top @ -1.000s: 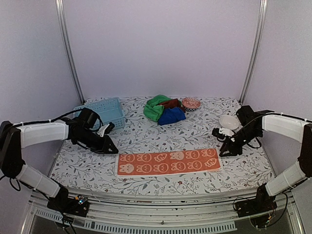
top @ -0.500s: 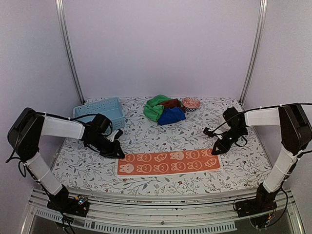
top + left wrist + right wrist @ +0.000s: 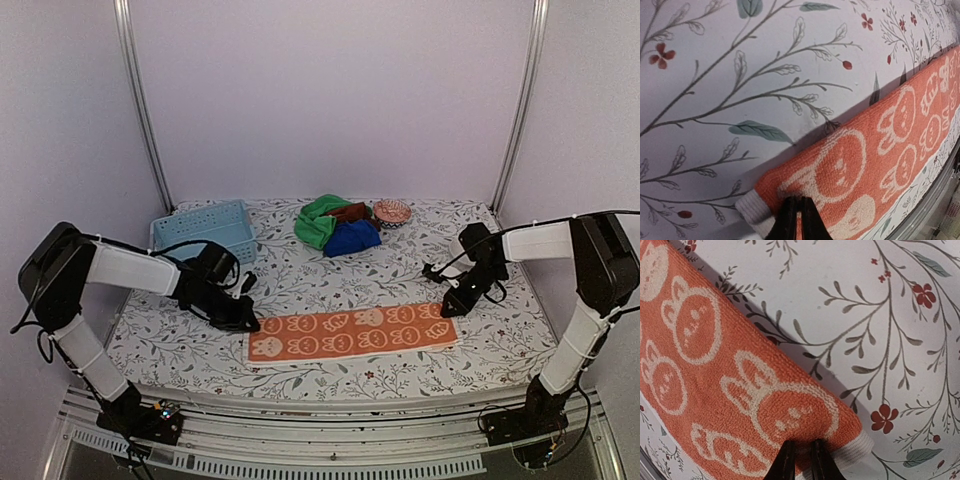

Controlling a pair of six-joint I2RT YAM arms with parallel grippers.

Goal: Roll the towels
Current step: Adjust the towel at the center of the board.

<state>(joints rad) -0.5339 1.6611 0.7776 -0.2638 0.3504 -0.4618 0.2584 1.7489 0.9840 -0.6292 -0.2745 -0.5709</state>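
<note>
The orange towel with cream rabbit pattern (image 3: 350,334) lies stretched out flat near the front of the table. My left gripper (image 3: 246,322) is shut on its left far corner; the wrist view shows the black fingertips (image 3: 796,220) pinching the cloth (image 3: 860,150). My right gripper (image 3: 449,308) is shut on its right far corner, its fingertips (image 3: 801,460) clamped on the cloth (image 3: 740,375). The green towel (image 3: 320,222), the deep blue towel (image 3: 352,239) and the rust-brown towel (image 3: 350,211) lie heaped at the back.
A light blue slotted basket (image 3: 205,229) stands at the back left. A small patterned bowl (image 3: 392,212) sits beside the heap. The table cover (image 3: 300,280) has a floral print. Metal posts stand at both back corners.
Both grippers came down to the orange towel's far corners and shut on them. The towel has shifted slightly right and now lies a little askew.
</note>
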